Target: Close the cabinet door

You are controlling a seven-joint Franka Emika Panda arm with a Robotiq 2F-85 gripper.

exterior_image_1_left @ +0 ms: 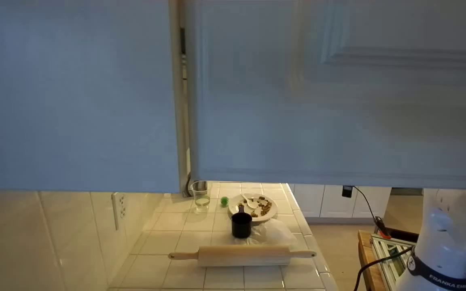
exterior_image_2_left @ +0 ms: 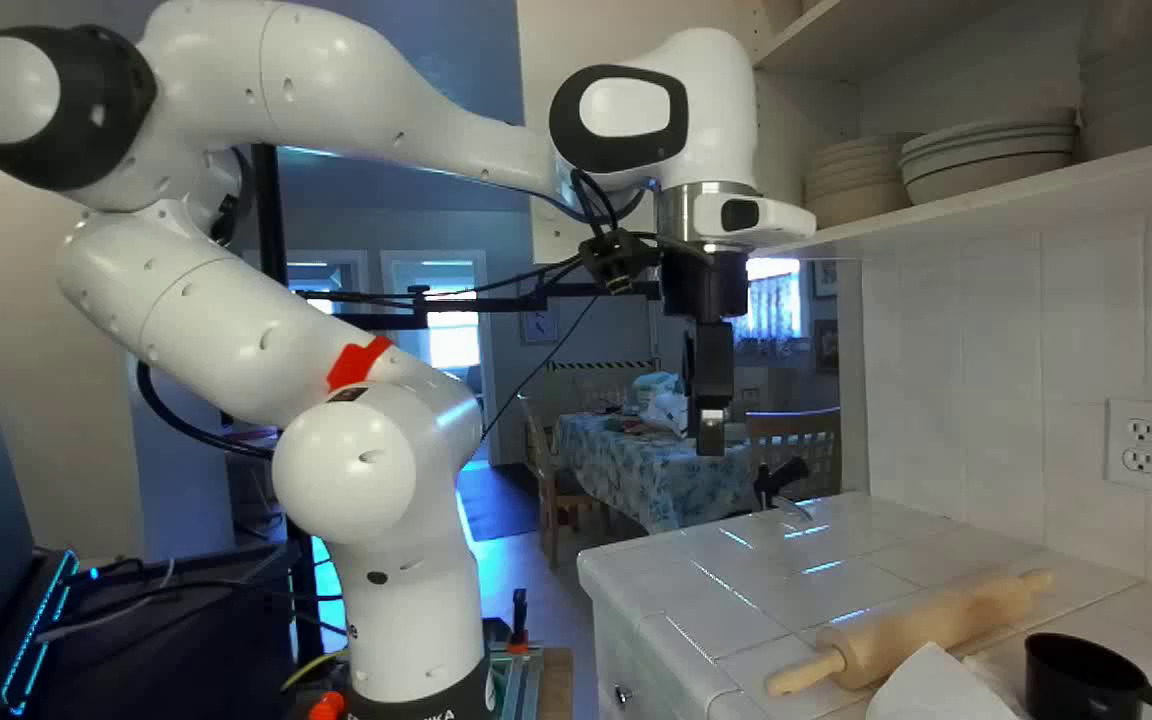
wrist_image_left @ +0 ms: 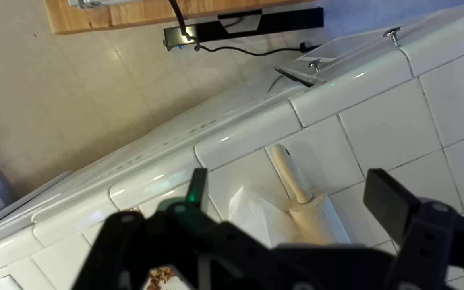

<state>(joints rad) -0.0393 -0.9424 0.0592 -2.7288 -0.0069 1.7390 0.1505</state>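
Fingers (wrist_image_left: 391, 205) of the end effector (wrist_image_left: 292, 197) stood wide apart with nothing held between them, pointing down near the front edge of the table (wrist_image_left: 389, 121). Below them, a rolling pin (wrist_image_left: 316, 219) and a crumpled white sheet (wrist_image_left: 252, 217) lay close to that edge.

Higher up, the cabinet door (exterior_image_1_left: 340, 93) hung open over the table, its moulded face spread across much of an exterior view and apparently reaching out beyond the front edge. A narrow gap parted it from a plain panel (exterior_image_1_left: 75, 97) at what looked like the hinge side. Bowls (exterior_image_2_left: 986, 155) sat exposed on a shelf (exterior_image_2_left: 1136, 170), so the closing seemed not yet done.

The door would likely handle as a stiff, broad board, heavy to lift but light to swing, its painted face perhaps slippery. No knob showed. The free edge, farthest from the hinge side, looked the best place to take hold; a gentle flat push there on the moulded face should serve better than a pinch. Since the arm (exterior_image_1_left: 439, 234) stood behind that face, the end effector might have to come round first.
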